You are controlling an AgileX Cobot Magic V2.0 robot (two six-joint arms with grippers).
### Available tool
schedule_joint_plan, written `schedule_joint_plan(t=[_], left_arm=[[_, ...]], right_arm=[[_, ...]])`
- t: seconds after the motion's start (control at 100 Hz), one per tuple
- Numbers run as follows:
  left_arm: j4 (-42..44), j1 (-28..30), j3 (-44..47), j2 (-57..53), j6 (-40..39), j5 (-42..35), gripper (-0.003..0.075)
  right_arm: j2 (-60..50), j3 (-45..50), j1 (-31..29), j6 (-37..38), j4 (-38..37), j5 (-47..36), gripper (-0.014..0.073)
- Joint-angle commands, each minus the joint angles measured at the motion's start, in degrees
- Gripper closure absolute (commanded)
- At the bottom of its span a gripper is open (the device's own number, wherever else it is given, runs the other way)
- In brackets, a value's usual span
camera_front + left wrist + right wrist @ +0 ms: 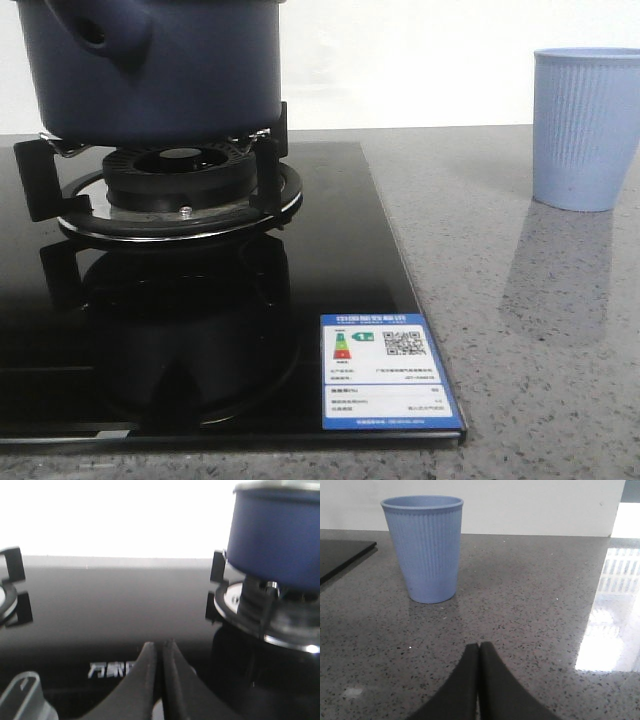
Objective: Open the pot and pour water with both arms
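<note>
The pot (160, 70) sits on the burner grate (175, 190) of the black glass hob (330, 250), its handle stub facing forward; right of the hob, apart on the grey table (520, 340), stands a ribbed light blue cup (586, 128); both grippers — left (161, 652), right (479, 652) — are pressed together, holding nothing.

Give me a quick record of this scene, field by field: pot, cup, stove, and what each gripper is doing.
pot: dark blue pot, sitting on the burner grate
lid: on the pot, rim seen in the left wrist view
cup: light blue ribbed cup, upright on the grey counter, right of the stove
stove: black glass cooktop with an energy label at its front corner
left gripper: closed, empty, over the cooktop
right gripper: closed, empty, facing the cup
</note>
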Motion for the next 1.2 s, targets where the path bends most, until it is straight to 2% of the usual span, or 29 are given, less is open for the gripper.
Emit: schedule_joint_plan(t=[0.0, 0.74, 1.19], left_arm=[[-0.2, -0.1, 0.8, -1.3, -0.4, -6.5, 0.0736], [-0.2, -0.1, 0.8, -1.3, -0.4, -6.5, 0.0736], [-0.2, -0.1, 0.8, -1.3, -0.4, -7.0, 0.0736]], right_arm=[[-1.1, 1.0, 0.1, -0.4, -0.5, -4.1, 0.0654], [-1.1, 1.0, 0.1, -0.4, -0.5, -4.1, 0.0654], [-1.1, 1.0, 0.1, -0.4, -0.5, -7.5, 0.0654]])
